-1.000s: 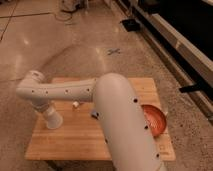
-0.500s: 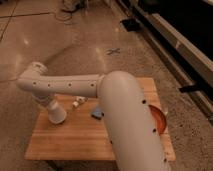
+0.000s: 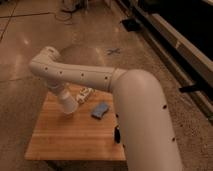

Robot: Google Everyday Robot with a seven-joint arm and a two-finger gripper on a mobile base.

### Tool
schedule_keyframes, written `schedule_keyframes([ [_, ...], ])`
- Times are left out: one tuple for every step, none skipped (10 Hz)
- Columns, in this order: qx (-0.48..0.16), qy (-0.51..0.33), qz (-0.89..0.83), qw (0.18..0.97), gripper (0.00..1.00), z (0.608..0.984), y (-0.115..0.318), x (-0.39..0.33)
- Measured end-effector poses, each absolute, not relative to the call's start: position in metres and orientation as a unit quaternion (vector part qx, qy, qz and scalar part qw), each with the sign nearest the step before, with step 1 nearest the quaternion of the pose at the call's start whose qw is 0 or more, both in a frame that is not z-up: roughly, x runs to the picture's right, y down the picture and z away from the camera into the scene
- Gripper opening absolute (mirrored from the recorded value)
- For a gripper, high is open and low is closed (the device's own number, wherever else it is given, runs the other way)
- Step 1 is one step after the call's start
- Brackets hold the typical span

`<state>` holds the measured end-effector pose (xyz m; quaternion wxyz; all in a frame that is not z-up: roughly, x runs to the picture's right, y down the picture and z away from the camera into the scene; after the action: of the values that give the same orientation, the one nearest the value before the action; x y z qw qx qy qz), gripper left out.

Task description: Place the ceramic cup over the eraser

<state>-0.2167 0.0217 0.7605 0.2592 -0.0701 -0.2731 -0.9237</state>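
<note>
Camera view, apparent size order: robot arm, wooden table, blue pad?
Robot arm: largest, but nearest the camera, so inflated.
Wooden table: next.
Blue pad: smallest.
Gripper, shut, hangs over the table, left of the pad in view.

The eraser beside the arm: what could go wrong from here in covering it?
The eraser lies half hidden by the arm's thick link, away from the shut gripper over the table; a blind lowering may miss it. The blue pad lies between them and could be swept along.

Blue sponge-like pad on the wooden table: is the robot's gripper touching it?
No, the gripper sits left of the blue sponge-like pad, with bare wooden table between them.
</note>
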Motion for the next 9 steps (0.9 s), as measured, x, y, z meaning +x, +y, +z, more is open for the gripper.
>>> schedule_keyframes([
  [-0.079, -0.273, -0.92, 0.269, 0.14, 0.757, 0.014, -0.199],
  [-0.087, -0.273, -0.917, 0.277, 0.14, 0.754, 0.009, -0.185],
  [-0.095, -0.272, -0.913, 0.288, 0.14, 0.749, 0.003, -0.167],
  [-0.102, -0.269, -0.909, 0.301, 0.14, 0.743, -0.004, -0.15],
  [-0.107, -0.267, -0.906, 0.312, 0.14, 0.737, -0.009, -0.139],
  [-0.113, -0.264, -0.902, 0.324, 0.14, 0.731, -0.013, -0.124],
  [-0.119, -0.261, -0.897, 0.337, 0.14, 0.723, -0.016, -0.109],
  [-0.124, -0.26, -0.893, 0.347, 0.14, 0.716, -0.018, -0.096],
  [-0.128, -0.259, -0.888, 0.358, 0.14, 0.706, -0.018, -0.083],
])
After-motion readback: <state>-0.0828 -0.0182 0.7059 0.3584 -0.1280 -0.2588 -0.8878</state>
